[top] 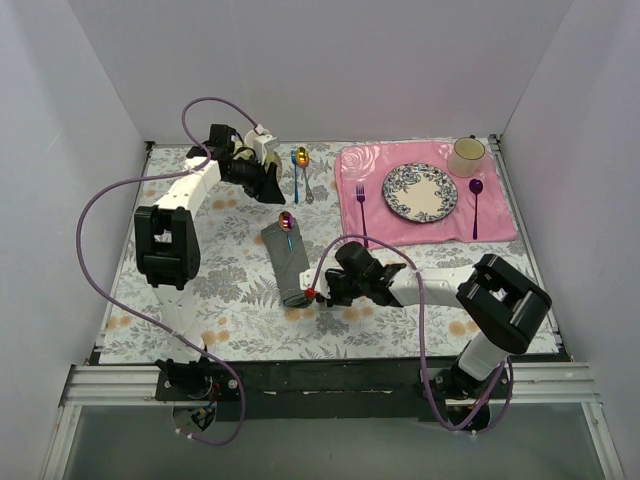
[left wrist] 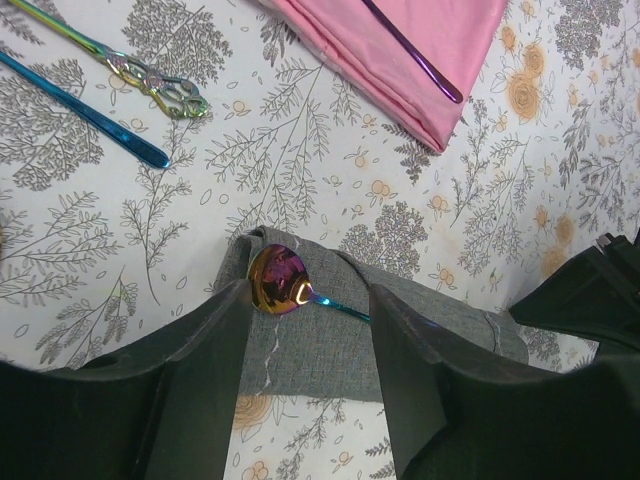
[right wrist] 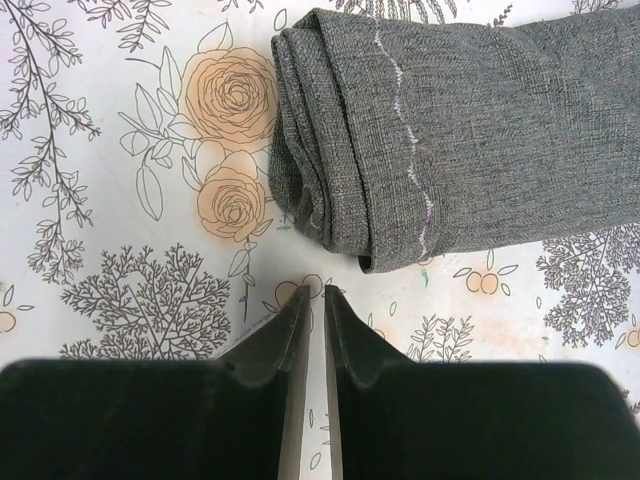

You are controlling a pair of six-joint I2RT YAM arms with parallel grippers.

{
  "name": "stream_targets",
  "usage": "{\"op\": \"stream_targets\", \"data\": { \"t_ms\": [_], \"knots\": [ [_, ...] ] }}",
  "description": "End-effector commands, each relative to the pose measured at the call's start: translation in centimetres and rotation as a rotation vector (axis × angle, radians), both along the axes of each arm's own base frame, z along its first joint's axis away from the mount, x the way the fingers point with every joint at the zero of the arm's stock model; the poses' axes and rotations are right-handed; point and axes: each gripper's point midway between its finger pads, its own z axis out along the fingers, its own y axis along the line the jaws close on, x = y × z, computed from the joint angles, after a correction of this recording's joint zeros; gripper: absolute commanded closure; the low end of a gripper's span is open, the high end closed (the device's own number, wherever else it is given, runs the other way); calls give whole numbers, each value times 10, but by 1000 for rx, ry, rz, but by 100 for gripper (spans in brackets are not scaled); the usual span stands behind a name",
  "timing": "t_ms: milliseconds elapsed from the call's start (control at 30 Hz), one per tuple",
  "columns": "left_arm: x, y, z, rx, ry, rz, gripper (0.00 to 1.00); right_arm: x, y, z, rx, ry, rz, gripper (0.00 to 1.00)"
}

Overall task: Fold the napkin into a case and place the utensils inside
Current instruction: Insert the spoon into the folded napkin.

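The dark grey napkin (top: pixel 285 265) lies folded into a long narrow bundle in the middle of the table. The spoon with the gold-to-purple bowl (left wrist: pixel 278 280) rests at the napkin's far end (left wrist: pixel 330 345), its teal handle running along the cloth; I cannot tell whether it is tucked in. My left gripper (left wrist: pixel 310 295) hovers over that end, open, with nothing between its fingers (left wrist: pixel 200 370). The blue fork (top: pixel 308 187) lies at the back, apart from the napkin. My right gripper (right wrist: pixel 313 292) sits just off the napkin's near rolled end (right wrist: pixel 330 150), its tips a narrow slit apart and empty.
A silver-handled spoon (top: pixel 299 160) lies beside the fork. At the back right, a pink placemat (top: pixel 500 222) carries a patterned plate (top: pixel 420 192), a cup (top: pixel 467 155), a purple fork (top: pixel 361 212) and a purple spoon (top: pixel 475 205). White walls enclose three sides.
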Motion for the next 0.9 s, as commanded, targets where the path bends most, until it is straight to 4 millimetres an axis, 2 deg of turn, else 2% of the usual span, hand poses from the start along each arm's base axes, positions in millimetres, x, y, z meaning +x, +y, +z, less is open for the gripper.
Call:
{"op": "stream_targets", "data": {
  "t_ms": [0,67,100,200,267,433,533,567,700,867],
  "knots": [
    [1,5,31,17,-136,14,52,-3,-1,16,22,-9,-2,81],
    [11,5,34,15,-167,24,57,-2,-1,24,30,4,-23,81],
    [15,5,28,18,-165,24,60,-3,-2,26,30,12,-27,80],
    [21,3,26,30,-184,-13,62,-9,-4,37,47,34,-29,78],
    [21,4,12,51,-167,-41,62,-13,-4,46,71,39,-20,78],
    [29,4,-1,95,-185,-66,65,-18,3,57,107,60,8,81],
    [35,0,-6,119,-213,-59,69,-20,13,59,119,66,54,83],
    [41,-1,-6,145,-247,-52,72,-23,16,53,107,78,71,84],
    [46,-4,-13,213,-312,-77,76,-28,29,51,106,89,117,85],
    [45,-3,-27,291,-361,-122,78,-38,38,44,91,114,152,85]
  ]
}}
